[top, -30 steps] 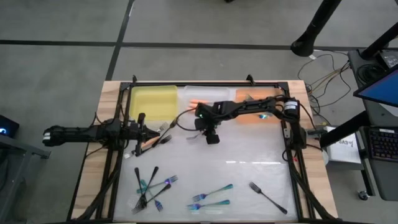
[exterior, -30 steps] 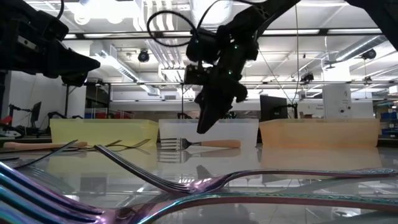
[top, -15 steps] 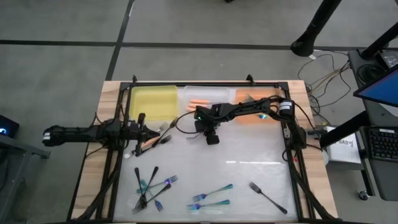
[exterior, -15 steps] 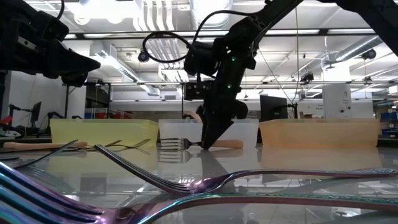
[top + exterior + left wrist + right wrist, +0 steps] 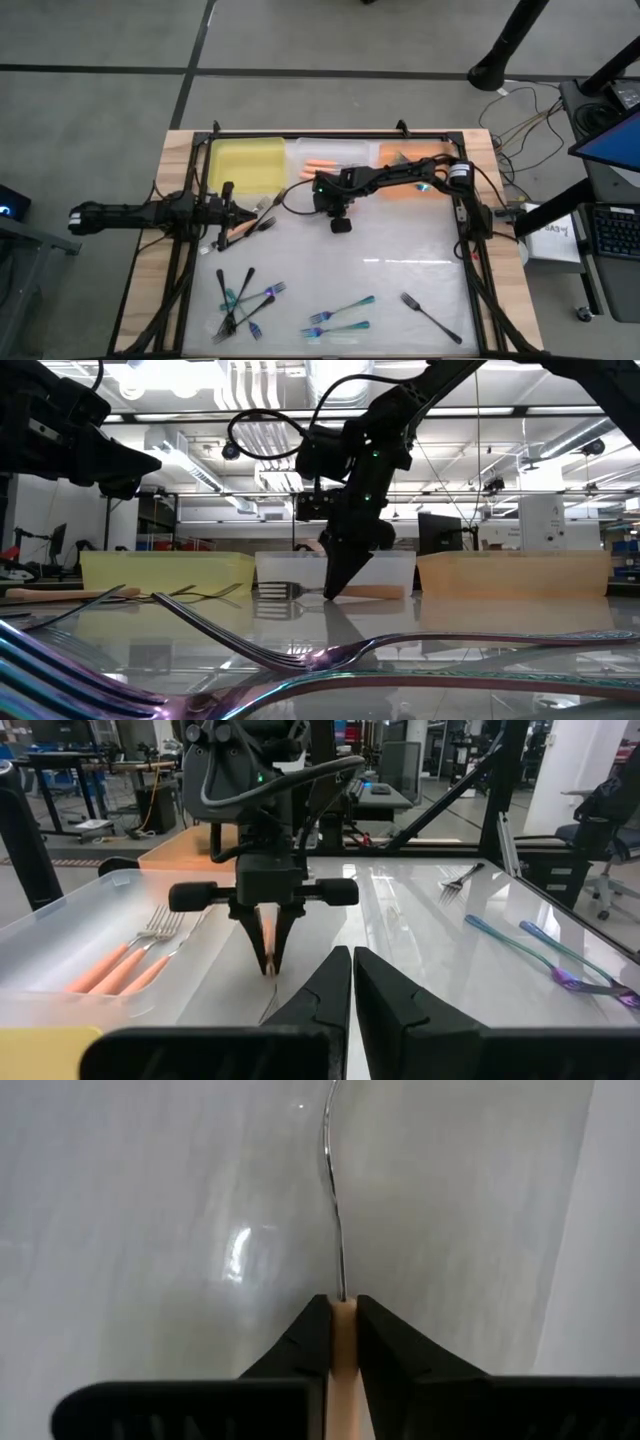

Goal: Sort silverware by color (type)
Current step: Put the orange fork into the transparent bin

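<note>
My right gripper point(image 5: 340, 224) stands near the far middle of the table, lowered onto an orange-handled fork point(image 5: 385, 592) and shut on it. The fork lies in front of the clear tray point(image 5: 330, 158), which holds more orange forks point(image 5: 130, 960). My left gripper point(image 5: 243, 218) waits shut at the table's left side, beside a few forks point(image 5: 262, 222) lying flat. Black and teal forks point(image 5: 240, 300), two teal forks point(image 5: 340, 315) and one black fork point(image 5: 432, 317) lie along the near edge. My right gripper pinches the fork's orange handle point(image 5: 343, 1330) between its two fingers, at the end where the metal neck point(image 5: 335, 1210) begins. The fingers point(image 5: 345, 565) come from above, pointing down. The fork lies flat on the table, tines point(image 5: 280, 591) toward the table's left.
A yellow tray point(image 5: 247, 165) and an orange tray point(image 5: 412, 165) flank the clear one along the far edge. A black frame point(image 5: 465, 240) borders the glossy work surface. Bare surface lies in the middle point(image 5: 390, 255) between the trays and the near forks.
My right gripper has come down from above the table onto the orange-handled fork and has just shut on it. The fork has stayed on the table.
</note>
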`<state>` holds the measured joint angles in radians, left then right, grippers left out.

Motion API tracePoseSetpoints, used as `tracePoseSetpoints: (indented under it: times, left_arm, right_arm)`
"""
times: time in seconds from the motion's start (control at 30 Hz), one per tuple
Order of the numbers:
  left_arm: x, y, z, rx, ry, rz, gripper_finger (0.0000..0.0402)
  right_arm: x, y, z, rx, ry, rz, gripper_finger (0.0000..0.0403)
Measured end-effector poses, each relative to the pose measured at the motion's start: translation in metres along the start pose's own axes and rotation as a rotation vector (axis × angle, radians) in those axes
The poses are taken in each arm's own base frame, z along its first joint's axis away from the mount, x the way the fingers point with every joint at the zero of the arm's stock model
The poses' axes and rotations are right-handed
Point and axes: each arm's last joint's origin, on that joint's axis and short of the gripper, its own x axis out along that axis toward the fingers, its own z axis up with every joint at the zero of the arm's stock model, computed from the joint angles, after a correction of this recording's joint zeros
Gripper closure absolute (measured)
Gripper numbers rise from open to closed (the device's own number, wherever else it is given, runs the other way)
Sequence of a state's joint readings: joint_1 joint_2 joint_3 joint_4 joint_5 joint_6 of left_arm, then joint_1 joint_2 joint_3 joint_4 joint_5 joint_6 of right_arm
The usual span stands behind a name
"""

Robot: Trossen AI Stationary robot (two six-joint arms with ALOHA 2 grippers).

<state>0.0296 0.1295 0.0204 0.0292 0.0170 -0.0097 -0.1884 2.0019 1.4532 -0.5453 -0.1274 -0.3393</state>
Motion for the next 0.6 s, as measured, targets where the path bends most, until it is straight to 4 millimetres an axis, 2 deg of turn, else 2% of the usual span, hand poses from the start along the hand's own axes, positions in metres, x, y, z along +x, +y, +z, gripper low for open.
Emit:
tracePoseSetpoints:
  times: [0.1,0.33,0.47,0.6]
  left_arm:
    - [0.000,0.000,0.000,0.000,0.000,0.000,0.0402]
    - [0.000,0.000,0.000,0.000,0.000,0.000,0.0402]
    - [0.000,0.000,0.000,0.000,0.000,0.000,0.0402]
    - [0.000,0.000,0.000,0.000,0.001,0.000,0.0402]
  right_arm:
    - [-0.010,0.003,0.003,-0.006,-0.013,-0.007,0.0379]
    - [-0.055,0.004,0.014,-0.039,-0.130,-0.073,0.0379]
    - [-0.078,-0.003,0.016,-0.073,-0.140,-0.223,0.0379]
    - [-0.090,-0.016,0.016,-0.053,-0.181,-0.300,0.0380]
